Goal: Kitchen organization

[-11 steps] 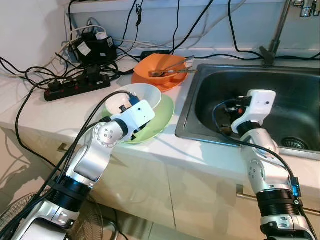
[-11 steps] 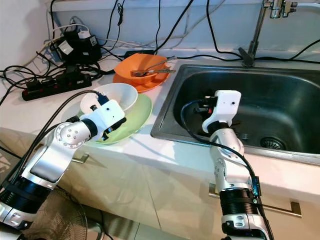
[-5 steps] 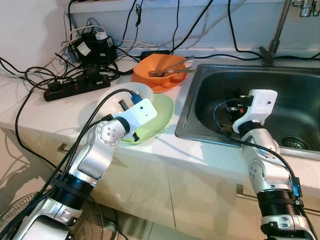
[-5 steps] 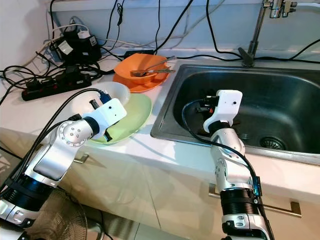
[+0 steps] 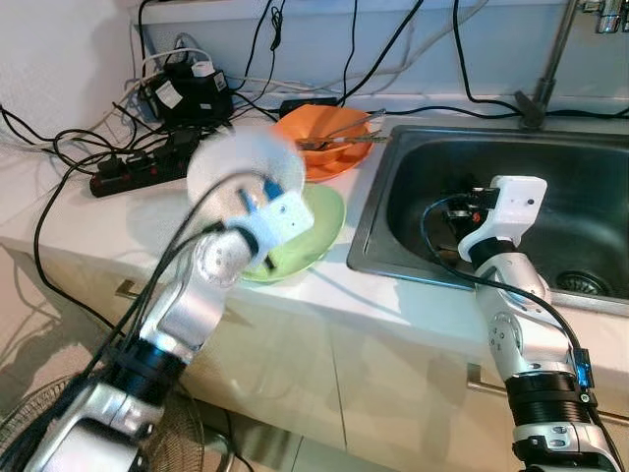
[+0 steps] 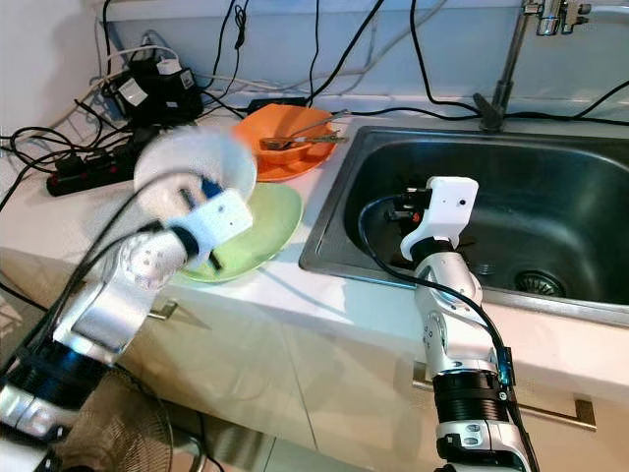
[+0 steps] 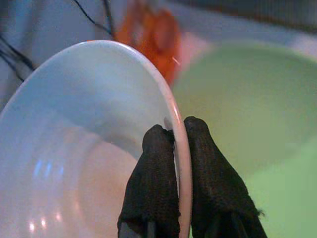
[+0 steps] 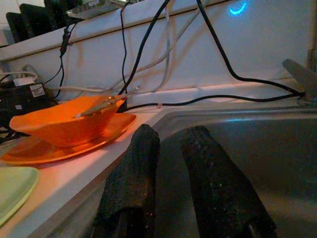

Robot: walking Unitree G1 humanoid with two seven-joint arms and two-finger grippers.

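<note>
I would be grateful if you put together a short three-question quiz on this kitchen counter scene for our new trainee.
1. True or false: the left gripper has its fingers pinched on the rim of the white bowl.
2. What lies directly below the lifted white bowl? A) the green plate B) the power strip C) the sink
3. Fill in: the metal cutlery rests in the ____ bowl.

Key
1. True: one finger is inside the rim, one outside.
2. A.
3. Orange. It sits on an orange plate beside the sink, where the right gripper hovers holding nothing.
</note>
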